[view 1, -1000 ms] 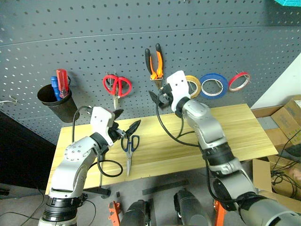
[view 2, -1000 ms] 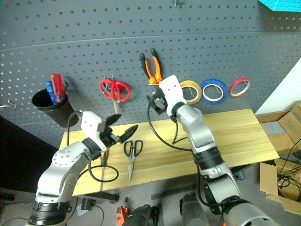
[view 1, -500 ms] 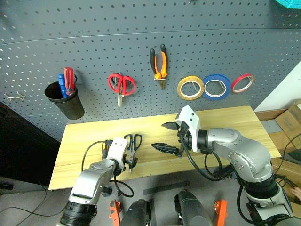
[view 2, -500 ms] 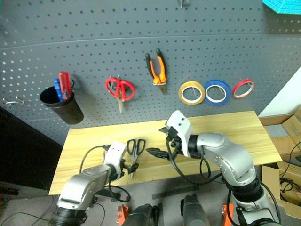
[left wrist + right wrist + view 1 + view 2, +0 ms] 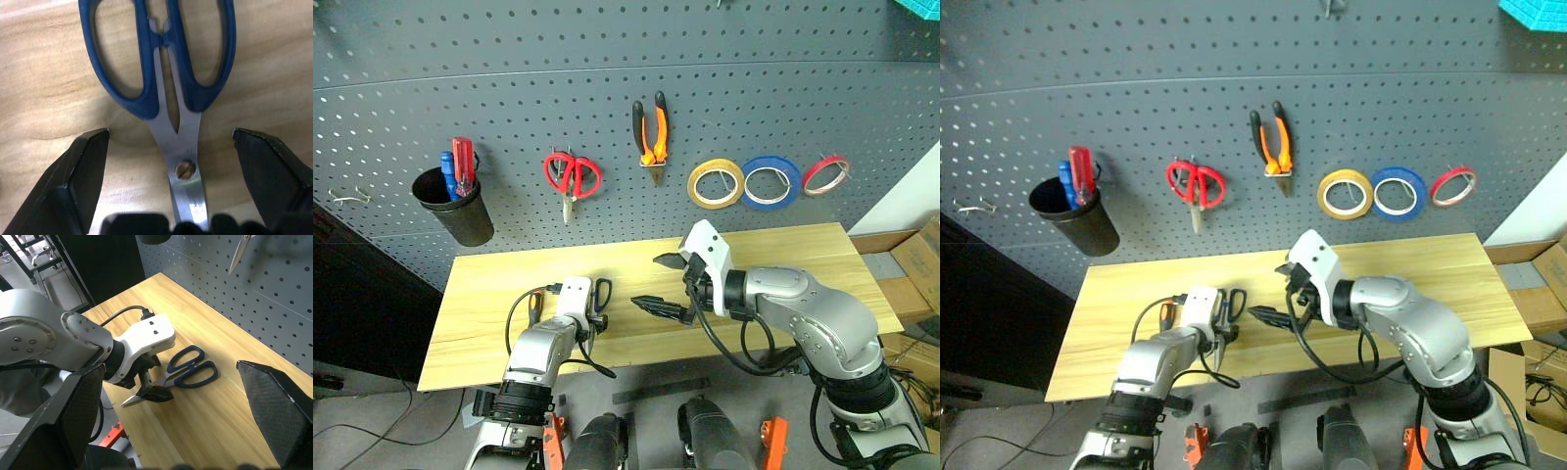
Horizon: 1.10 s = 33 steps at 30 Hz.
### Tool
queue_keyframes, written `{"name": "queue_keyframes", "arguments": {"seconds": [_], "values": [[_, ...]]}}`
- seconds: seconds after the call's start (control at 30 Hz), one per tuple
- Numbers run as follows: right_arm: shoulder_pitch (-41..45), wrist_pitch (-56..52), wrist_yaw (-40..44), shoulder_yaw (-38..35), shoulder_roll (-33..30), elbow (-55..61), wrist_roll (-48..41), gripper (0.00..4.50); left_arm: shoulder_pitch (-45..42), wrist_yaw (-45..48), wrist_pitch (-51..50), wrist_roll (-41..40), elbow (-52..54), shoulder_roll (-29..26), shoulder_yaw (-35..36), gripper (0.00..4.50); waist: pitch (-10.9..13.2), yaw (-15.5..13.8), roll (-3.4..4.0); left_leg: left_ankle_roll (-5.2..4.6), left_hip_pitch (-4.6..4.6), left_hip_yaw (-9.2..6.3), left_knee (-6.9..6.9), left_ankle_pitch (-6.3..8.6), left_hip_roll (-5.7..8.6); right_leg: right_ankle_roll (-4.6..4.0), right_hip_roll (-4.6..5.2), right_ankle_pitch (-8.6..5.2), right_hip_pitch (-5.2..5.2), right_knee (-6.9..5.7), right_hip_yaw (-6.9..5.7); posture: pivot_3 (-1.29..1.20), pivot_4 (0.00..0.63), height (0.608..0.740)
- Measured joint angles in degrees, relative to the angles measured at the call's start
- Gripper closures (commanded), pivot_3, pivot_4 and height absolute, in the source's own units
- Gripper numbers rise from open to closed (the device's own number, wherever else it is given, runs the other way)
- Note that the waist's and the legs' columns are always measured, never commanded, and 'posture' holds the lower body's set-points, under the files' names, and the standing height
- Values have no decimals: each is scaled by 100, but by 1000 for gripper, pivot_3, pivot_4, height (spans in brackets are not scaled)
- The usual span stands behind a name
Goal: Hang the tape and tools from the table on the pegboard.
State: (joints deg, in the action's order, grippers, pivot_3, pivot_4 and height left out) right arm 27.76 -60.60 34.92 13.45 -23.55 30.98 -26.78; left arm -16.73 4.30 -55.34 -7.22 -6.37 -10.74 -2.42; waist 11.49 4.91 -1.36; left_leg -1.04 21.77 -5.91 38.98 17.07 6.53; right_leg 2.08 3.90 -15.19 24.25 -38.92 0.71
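Note:
The scissors (image 5: 600, 291) with dark blue handles lie flat on the table (image 5: 783, 250), handles toward the pegboard (image 5: 509, 88). My left gripper (image 5: 593, 315) is open and low over them, its fingers (image 5: 83, 171) standing on either side of the blades near the pivot (image 5: 186, 169) without touching. My right gripper (image 5: 662, 284) hangs open and empty above the table just right of the scissors. The screwdriver's orange-and-black handle (image 5: 534, 302) peeks out beside my left wrist. The pliers (image 5: 651, 127) and the tape (image 5: 716, 183) hang on the pegboard.
Red scissors (image 5: 573, 176), a blue tape ring (image 5: 772, 181) and a red tape ring (image 5: 825, 173) also hang on the board. A black cup (image 5: 455, 206) holds red and blue screwdrivers. A bare wire hook (image 5: 347, 199) sits far left. Cardboard boxes (image 5: 925, 255) stand on the right.
My left gripper has dropped from above the table down around the scissors' blades. My right gripper has pulled back from the pliers on the pegboard and now hovers over the table.

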Motion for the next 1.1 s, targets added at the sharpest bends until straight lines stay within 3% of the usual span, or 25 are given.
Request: {"name": "queue_keyframes", "arguments": {"seconds": [0.23,0.33,0.63,0.73,0.9,1.1], "values": [[-23,-89,-60,-124,-61,1,-161,0,11,49,247,74,-128,6,84,3543,-1,-4,0,0,-2,0,0,0,0,0,0,0,-2,-1,-1,-228,194,740],[-35,-153,-135,-234,-66,1,-215,0,55,216,324,28,-103,4,161,3973,-1,-2,0,0,-2,1,0,0,-1,0,0,0,-2,-1,-1,-232,196,740],[-80,-37,-286,-388,-279,4,-198,0,475,1093,127,-490,275,-385,495,4108,-1,18,0,0,-2,6,-1,0,-5,0,0,0,1,2,-3,-231,197,740],[-208,329,-283,-563,-546,39,-71,0,769,1647,91,-833,771,-755,552,4143,1,15,1,0,3,6,-2,1,-6,0,0,0,4,5,-3,-230,197,740],[-591,952,68,-986,-1221,333,-33,0,1220,2828,905,-1330,2052,-1483,742,4162,2,5,2,1,5,5,-8,1,-9,0,0,0,0,23,-7,-224,197,740],[-756,1294,394,-1240,-1474,497,-164,0,1257,3385,1669,-1862,3143,-1744,1154,4162,3,7,2,-1,1,8,-9,2,-15,0,-1,0,-9,30,-9,-212,195,740]]}}
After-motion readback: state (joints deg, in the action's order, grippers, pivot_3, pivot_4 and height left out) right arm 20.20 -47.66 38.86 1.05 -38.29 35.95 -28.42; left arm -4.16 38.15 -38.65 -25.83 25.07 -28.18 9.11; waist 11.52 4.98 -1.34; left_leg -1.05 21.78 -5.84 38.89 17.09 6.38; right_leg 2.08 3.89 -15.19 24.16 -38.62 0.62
